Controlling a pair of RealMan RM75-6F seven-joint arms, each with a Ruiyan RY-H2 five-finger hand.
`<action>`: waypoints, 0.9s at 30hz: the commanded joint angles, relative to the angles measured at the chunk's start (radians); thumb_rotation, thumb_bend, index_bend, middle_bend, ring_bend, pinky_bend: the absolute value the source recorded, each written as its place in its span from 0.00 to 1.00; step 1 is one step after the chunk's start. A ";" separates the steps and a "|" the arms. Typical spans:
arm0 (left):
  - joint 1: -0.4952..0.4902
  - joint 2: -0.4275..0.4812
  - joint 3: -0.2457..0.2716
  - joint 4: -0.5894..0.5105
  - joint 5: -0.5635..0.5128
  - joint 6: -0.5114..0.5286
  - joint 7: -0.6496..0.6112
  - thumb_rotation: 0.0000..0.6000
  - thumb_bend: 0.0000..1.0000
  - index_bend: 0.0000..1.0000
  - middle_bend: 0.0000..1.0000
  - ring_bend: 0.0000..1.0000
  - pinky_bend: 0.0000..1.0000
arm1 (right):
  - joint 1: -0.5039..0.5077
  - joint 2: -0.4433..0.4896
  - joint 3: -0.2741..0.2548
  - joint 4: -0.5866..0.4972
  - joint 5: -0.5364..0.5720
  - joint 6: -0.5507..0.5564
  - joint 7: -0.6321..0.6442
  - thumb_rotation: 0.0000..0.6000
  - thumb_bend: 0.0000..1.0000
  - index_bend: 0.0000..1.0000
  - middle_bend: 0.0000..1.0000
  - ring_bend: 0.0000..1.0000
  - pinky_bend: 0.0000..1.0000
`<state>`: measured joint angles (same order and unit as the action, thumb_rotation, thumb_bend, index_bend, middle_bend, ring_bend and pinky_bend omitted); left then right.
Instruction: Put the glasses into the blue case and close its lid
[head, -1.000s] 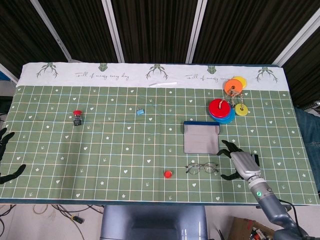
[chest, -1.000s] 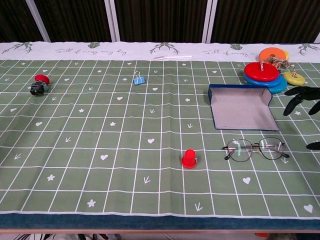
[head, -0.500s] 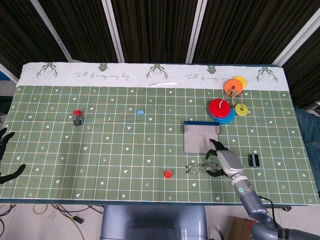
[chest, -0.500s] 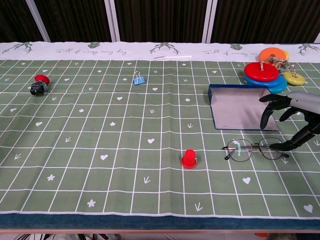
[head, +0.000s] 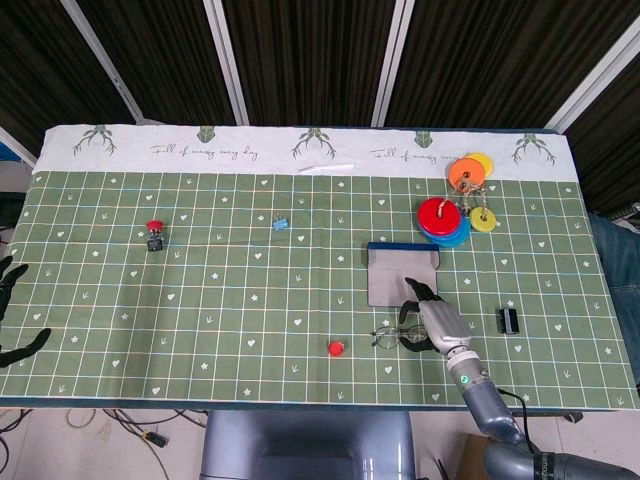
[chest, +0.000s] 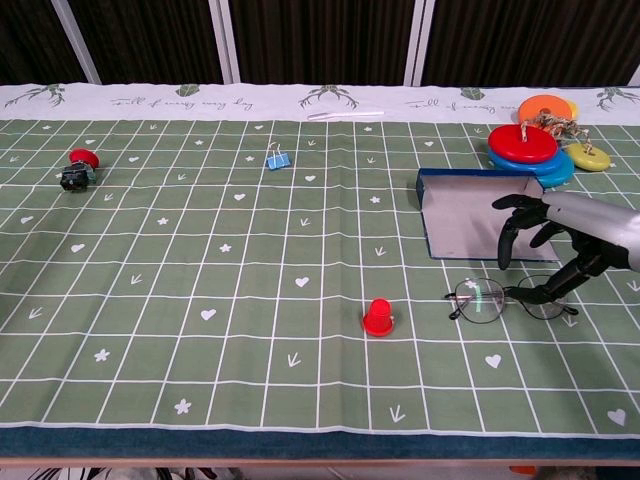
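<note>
The thin-rimmed glasses (head: 392, 337) (chest: 480, 300) lie flat on the green mat, just in front of the blue case (head: 400, 278) (chest: 470, 222). The case lies open with its grey inside up and nothing in it. My right hand (head: 432, 322) (chest: 565, 238) hovers over the right half of the glasses with its fingers spread and curved down. The thumb reaches near the bridge; whether it touches I cannot tell. My left hand (head: 8, 285) shows only at the far left edge of the head view, fingers apart and holding nothing.
A red cap (head: 336, 348) (chest: 378, 317) stands left of the glasses. A small black block (head: 508, 320) lies to the right of my right hand. Stacked coloured discs (head: 445, 220) (chest: 530, 145) sit behind the case. A blue clip (head: 280, 224) and a red-topped button (head: 154, 235) lie further left.
My right hand has moved left, from beside the glasses to over their right half, uncovering the small black block. The glasses, the case and my left hand have not moved.
</note>
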<state>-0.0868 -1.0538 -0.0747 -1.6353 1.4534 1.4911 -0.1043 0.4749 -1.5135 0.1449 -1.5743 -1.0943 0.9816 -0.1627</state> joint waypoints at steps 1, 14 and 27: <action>0.000 0.000 -0.001 0.000 -0.002 0.000 0.000 1.00 0.21 0.09 0.00 0.00 0.00 | 0.003 -0.007 0.001 0.007 0.004 0.001 -0.001 1.00 0.35 0.55 0.00 0.06 0.21; 0.001 0.000 -0.002 -0.002 -0.004 -0.001 0.002 1.00 0.22 0.09 0.00 0.00 0.00 | 0.012 -0.014 -0.004 0.026 0.017 -0.011 0.000 1.00 0.38 0.57 0.00 0.06 0.21; 0.001 -0.003 -0.003 0.000 -0.006 -0.001 0.009 1.00 0.22 0.09 0.00 0.00 0.00 | 0.019 -0.016 -0.010 0.049 0.028 -0.030 0.012 1.00 0.44 0.57 0.00 0.06 0.21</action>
<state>-0.0855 -1.0564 -0.0775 -1.6357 1.4475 1.4901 -0.0958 0.4931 -1.5294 0.1353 -1.5259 -1.0667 0.9522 -0.1511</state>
